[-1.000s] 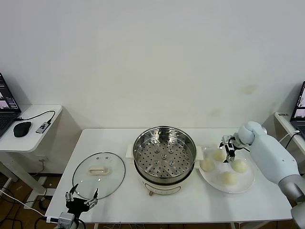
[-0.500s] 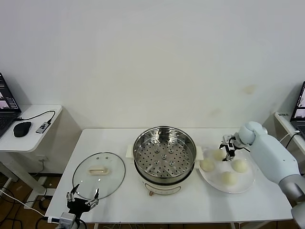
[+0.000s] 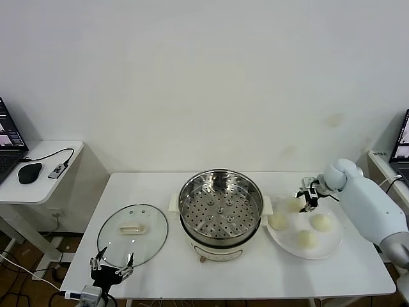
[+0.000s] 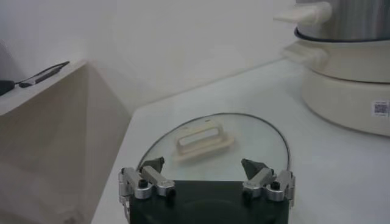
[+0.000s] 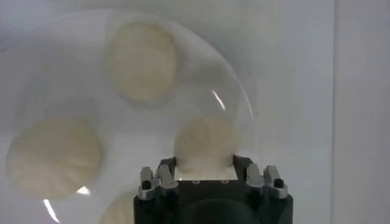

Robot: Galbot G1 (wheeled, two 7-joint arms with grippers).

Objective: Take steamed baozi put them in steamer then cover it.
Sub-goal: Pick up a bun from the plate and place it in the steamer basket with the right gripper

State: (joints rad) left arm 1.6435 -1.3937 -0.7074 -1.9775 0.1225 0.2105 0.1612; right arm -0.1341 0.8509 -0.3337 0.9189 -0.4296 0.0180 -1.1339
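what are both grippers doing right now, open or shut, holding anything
Left gripper: open, empty, parked near the cover.
Right gripper: shut on a baozi over the plate.

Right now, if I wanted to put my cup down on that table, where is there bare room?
Bare tabletop lies along the front edge between the glass lid and steamer, and behind the lid at the far left corner. The right end is crowded: the plate of baozi, with the right gripper over it.
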